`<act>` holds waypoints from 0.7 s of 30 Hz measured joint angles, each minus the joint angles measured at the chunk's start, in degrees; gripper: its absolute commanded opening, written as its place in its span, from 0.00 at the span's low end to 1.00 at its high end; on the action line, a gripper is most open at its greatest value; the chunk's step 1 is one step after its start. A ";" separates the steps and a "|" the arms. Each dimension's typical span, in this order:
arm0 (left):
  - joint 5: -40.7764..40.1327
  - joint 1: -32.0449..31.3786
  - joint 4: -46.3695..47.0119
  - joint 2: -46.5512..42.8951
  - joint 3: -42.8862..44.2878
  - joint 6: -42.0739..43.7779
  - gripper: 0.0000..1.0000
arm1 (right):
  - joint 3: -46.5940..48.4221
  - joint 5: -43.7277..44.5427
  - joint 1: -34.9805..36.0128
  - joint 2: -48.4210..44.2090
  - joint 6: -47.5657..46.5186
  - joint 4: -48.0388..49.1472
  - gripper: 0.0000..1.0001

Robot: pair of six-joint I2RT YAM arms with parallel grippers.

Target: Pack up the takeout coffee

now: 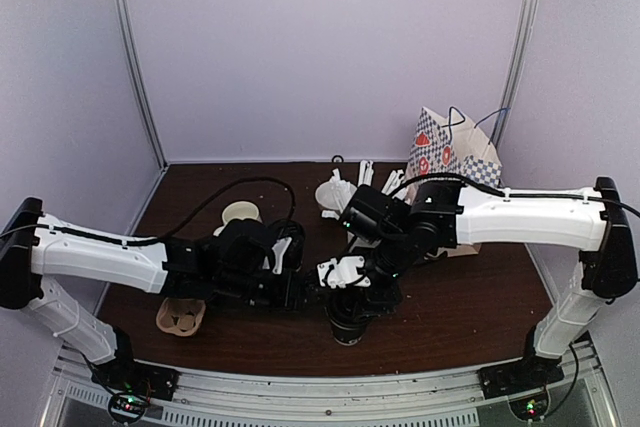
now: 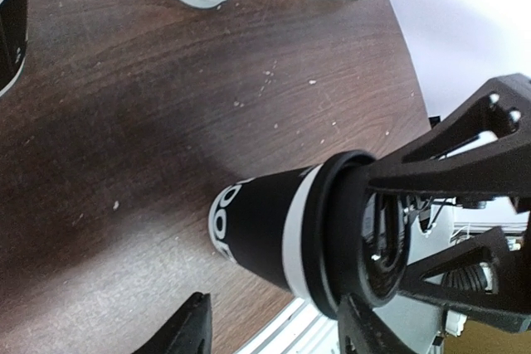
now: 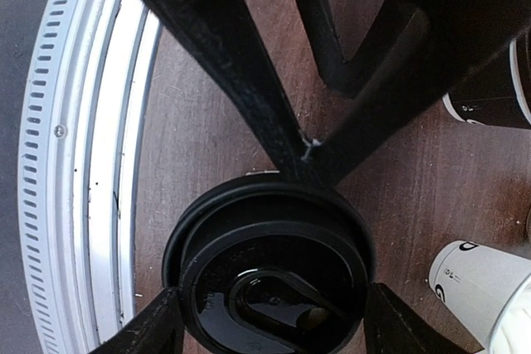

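Note:
One takeout coffee cup, black with white lettering and a black lid, stands upright near the table's front edge. My right gripper hangs straight over it and is open. Its fingertips sit just at the lid's rim on either side. My left gripper comes in low from the left, also open, with nothing between its jaws. One finger is close to the rim and the other stands well off. A second black cup shows at the right wrist view's edge.
A checkered paper bag stands at the back right. A white cup of stirrers stands behind the arms. A cream mug and a cardboard cup carrier sit on the left. The metal rail runs just beyond the cup.

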 measured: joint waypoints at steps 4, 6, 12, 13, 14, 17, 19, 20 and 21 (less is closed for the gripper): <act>0.33 0.39 3.37 1.16 0.00 -1.31 0.53 | -1.31 0.66 0.02 -0.87 2.60 1.53 0.69; 1.07 0.66 5.35 2.16 0.00 -1.79 0.49 | -1.73 0.98 0.02 -1.14 3.69 2.10 0.69; 3.63 1.40 8.98 4.20 0.02 -3.41 0.41 | -2.43 2.10 0.00 -1.66 5.77 2.82 0.69; 3.82 1.42 9.09 4.31 0.02 -3.78 0.39 | -2.43 2.21 0.00 -1.66 5.95 2.86 0.69; 4.02 1.49 9.31 4.31 0.02 -4.15 0.39 | -2.43 2.23 0.00 -1.66 6.12 2.86 0.69; 4.15 1.49 9.40 4.20 0.00 -5.22 0.38 | -2.45 2.25 0.00 -1.66 6.43 2.97 0.69; 4.07 1.46 9.27 3.72 -0.52 -5.62 0.38 | -2.45 2.27 0.00 -1.66 6.58 3.02 0.69; 3.98 1.46 9.16 3.37 -1.05 -5.84 0.39 | -2.45 2.27 0.00 -1.66 6.60 3.02 0.69; 3.80 1.46 8.87 2.91 -1.60 -6.08 0.40 | -2.45 2.27 0.00 -1.66 6.62 3.02 0.69</act>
